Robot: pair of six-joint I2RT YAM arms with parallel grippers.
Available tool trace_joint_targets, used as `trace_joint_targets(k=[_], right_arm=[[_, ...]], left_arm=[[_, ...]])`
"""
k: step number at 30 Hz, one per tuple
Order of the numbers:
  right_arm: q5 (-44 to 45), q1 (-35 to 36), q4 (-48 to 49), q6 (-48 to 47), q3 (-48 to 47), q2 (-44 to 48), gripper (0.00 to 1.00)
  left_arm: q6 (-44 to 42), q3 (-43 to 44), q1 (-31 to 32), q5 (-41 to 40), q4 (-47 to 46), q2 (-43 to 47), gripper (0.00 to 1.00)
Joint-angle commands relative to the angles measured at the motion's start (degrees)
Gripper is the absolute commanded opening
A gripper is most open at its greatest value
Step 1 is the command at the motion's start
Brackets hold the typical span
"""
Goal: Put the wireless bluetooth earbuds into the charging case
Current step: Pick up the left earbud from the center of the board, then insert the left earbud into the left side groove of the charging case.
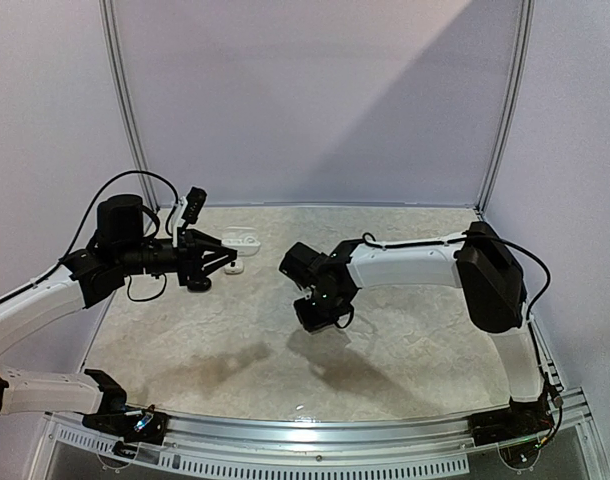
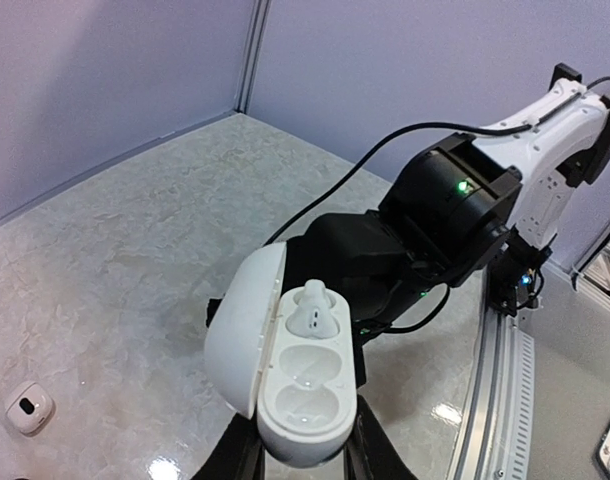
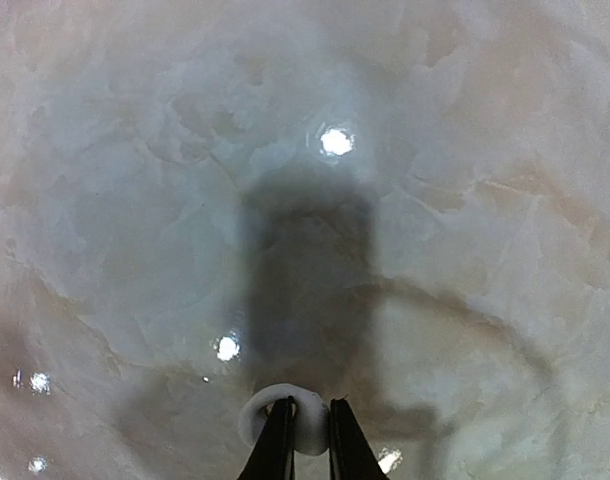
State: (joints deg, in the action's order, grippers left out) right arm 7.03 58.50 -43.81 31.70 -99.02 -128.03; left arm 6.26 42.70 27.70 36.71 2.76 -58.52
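1. Top external view — the pale marbled table (image 1: 405, 360) is the biggest thing, with walls on three sides.
2. The right arm (image 1: 405, 265) reaches in from 3 o'clock, its wrist tipped down over the table's middle. The left arm (image 1: 35, 300) comes in from 9 o'clock.
3. The white charging case (image 2: 305, 410) is held up off the table, toward 10 o'clock of the tabletop. Its lower end is clenched between the left fingers (image 2: 235, 462), and its lid (image 2: 243, 340) stands open at the case's 9 o'clock side in the left wrist view.
4. A small white piece (image 2: 28, 408) with a dark spot lies on the table at 8 o'clock in that view.
5. A white earbud (image 2: 313, 308) sits in the far one of the case's wells.
6. A second earbud (image 3: 257, 412) — also white — is pinched between the right fingers (image 3: 277, 440), which are closed on it above the table, at 6 o'clock in the right wrist view.
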Motion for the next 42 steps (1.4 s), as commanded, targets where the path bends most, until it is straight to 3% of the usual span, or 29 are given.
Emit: trace_joint_targets(k=[1,5,10,18,28,42], right_arm=[[4.98,0.43,-2.25,0.45,-1.26,7.09,0.00],[12.54,1.46,1.67,-2.05,-4.54,15.70,0.00],[22.27,5.81,14.63,-10.59,-5.48,23.74,0.00],[27.59,12.91,35.12,-26.28,-6.87,24.13,0.00],[27.23,14.10,37.63,-36.94,-10.82,18.16,0.00],[30.49,14.13,37.31,-40.73,-8.88,16.53,0.00]], left_arm=[[-0.06,-1.80,-0.72,-5.68,-5.33,0.96,0.00],[0.73,-4.10,-0.34,-10.95,-15.58,0.49,0.00],[-2.82,-4.05,2.47,-16.49,-23.95,-1.36,0.00],[-10.89,-1.43,8.68,-23.49,-28.12,-4.15,0.00],[-8.19,0.61,11.17,-21.90,-24.83,-2.81,0.00],[-6.48,1.49,11.23,-20.85,-24.56,-2.90,0.00]])
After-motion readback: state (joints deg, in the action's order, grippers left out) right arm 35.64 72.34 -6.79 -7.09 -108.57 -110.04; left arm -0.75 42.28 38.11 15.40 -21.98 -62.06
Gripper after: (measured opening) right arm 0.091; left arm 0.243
